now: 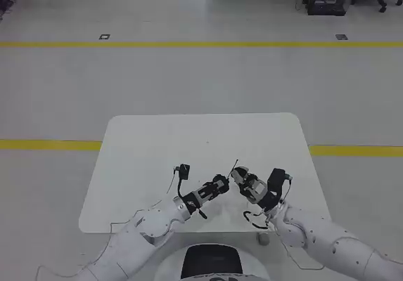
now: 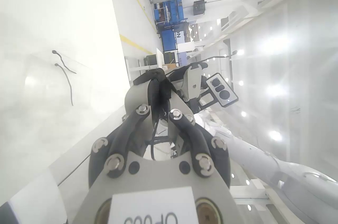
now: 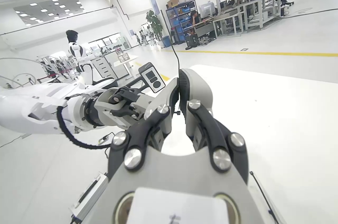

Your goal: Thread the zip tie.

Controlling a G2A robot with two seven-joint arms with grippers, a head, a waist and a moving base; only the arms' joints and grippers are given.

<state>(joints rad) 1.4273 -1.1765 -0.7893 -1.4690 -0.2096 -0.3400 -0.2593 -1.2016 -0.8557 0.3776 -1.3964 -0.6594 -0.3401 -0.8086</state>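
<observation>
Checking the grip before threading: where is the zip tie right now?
The zip tie is pinched in the shut right gripper, its thin tail poking out beyond it, over the near part of the table, beside the left gripper.

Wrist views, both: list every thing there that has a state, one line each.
zip tie, pinched in the right hand, long end sticking out free in the air, no loop seen.
right hand, shut on the zip tie.
left hand, shut, close to the right hand; what it grips cannot be told.
</observation>
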